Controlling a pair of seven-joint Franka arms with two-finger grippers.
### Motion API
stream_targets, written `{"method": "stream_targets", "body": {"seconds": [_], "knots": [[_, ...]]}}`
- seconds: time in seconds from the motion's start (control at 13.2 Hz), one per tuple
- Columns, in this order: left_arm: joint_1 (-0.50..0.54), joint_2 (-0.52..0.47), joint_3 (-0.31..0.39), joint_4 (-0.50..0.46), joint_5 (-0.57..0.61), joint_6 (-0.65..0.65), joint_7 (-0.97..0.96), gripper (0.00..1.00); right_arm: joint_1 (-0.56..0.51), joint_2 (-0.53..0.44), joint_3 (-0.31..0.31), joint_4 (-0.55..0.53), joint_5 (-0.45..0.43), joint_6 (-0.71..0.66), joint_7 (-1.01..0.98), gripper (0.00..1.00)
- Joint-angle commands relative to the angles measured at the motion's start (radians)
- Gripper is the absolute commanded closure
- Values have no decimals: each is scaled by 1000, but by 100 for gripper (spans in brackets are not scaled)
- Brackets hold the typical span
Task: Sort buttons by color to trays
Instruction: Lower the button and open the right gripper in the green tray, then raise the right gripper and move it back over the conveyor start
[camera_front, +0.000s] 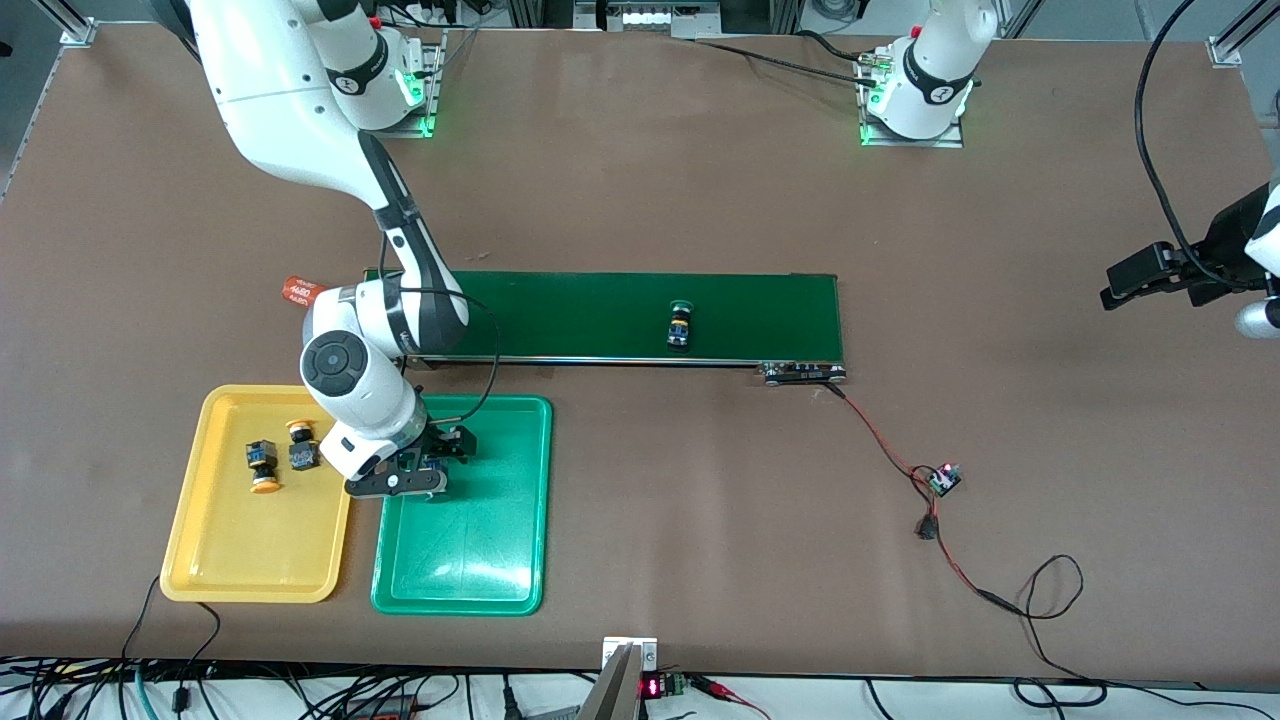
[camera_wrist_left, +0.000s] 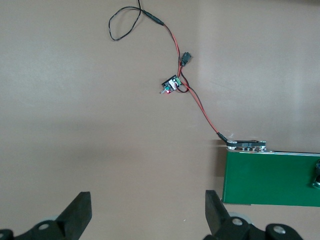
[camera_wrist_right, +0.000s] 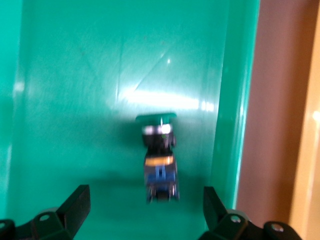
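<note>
We read the front view from the right arm's end of the table across to the left arm's.

Yellow tray (camera_front: 200, 560): sits at the right arm's end, near the table's camera-side edge. Two yellow-capped buttons in it, both in the half nearest the belt: one (camera_front: 261, 464) lying with its cap toward the camera, the other (camera_front: 301, 447) just beside it, close to the rim that faces the green tray.

Green tray (camera_front: 470, 570): just beside the yellow one, a narrow strip of table between them. Right gripper (camera_front: 425, 470) hangs low over the corner of this tray nearest the belt and the yellow tray. Its fingers are spread apart and grasp nothing. In the right wrist view a green-capped button (camera_wrist_right: 159, 162) lies on its side on the tray floor between the spread fingers, apparently clear of both pads, though that view is soft and we cannot rule out a light touch.

Conveyor belt (camera_front: 600, 315): the last green-capped button (camera_front: 681, 327) lies toward the end nearer the left arm, close to the belt's camera-side edge.

Left gripper (camera_front: 1150, 280): waits over bare table at the left arm's end, fingers released, holding nothing.

Risks, as we judge them: if a pad brushes the tray button on the way up, it could roll or be dragged toward the rim. The belt button lies on its side near the edge; a skewed approach could nudge it off onto the table.
</note>
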Motion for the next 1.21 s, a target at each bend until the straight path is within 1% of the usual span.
{"method": "stream_targets", "body": {"seconds": [0.0, 0.23, 0.3, 0.45, 0.6, 0.76, 0.83, 0.91, 0.98, 1.06, 1.13], "knots": [[4, 8, 1, 19, -26, -1, 19, 0, 6, -142, -3, -19, -10, -195, -8, 0], [4, 8, 1, 19, -26, -1, 19, 0, 6, -275, -3, -44, -10, -331, -2, 0], [4, 9, 1, 19, -24, -1, 19, 0, 1, -343, -3, -76, -13, -382, -2, 0], [2, 8, 1, 19, -23, -1, 19, 0, -23, -432, -3, -111, -26, -469, -23, 0], [4, 8, 1, 19, -24, -1, 17, 0, -55, -521, -2, -175, -35, -484, -63, 0], [-7, 2, -4, 19, -24, -10, 5, 0, -91, -625, 9, -288, -35, -452, -65, 0], [-9, -1, -6, 19, -24, -13, 2, 0, -126, -686, 38, -363, -35, -415, -67, 0], [-9, -1, -6, 19, -24, -15, 2, 0, -197, -743, 104, -434, -37, -372, -68, 0], [-9, -1, -6, 19, -24, -18, 2, 0, -254, -779, 162, -477, -40, -344, -82, 0], [-10, -1, -6, 19, -24, -39, 0, 0, -299, -797, 208, -496, -62, -339, -102, 0], [-9, -1, -6, 18, -24, -71, 2, 0, -324, -811, 234, -516, -79, -333, -106, 0]]}}
